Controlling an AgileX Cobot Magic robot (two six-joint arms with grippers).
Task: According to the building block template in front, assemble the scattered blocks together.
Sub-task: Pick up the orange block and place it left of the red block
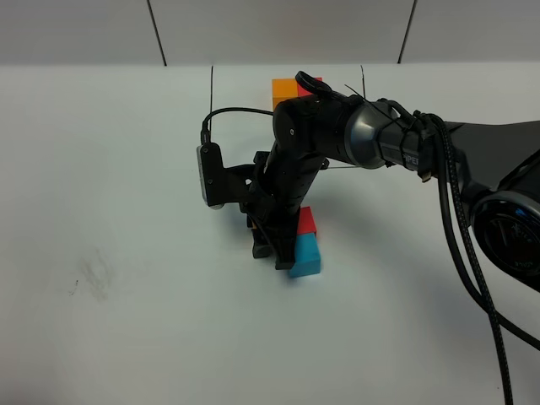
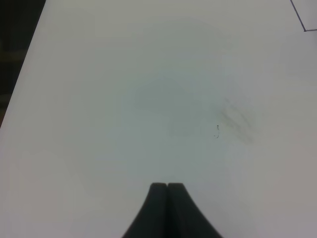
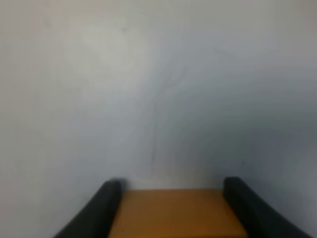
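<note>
Orange fills the gap between my right gripper (image 3: pixel 171 210)'s two black fingers (image 3: pixel 96 210): I have the orange block (image 3: pixel 176 213) clamped flat-faced, low over the white table (image 1: pixel 110 169). Just beside my fingers the red block (image 1: pixel 307 222) and cyan block (image 1: pixel 305 256) touch, their pair running toward and away from the template (image 1: pixel 285 88) at the far edge. My own arm hides most of that template. My left gripper (image 2: pixel 167 186) is pressed closed, holding nothing, above faint scuffs (image 2: pixel 237 120).
</note>
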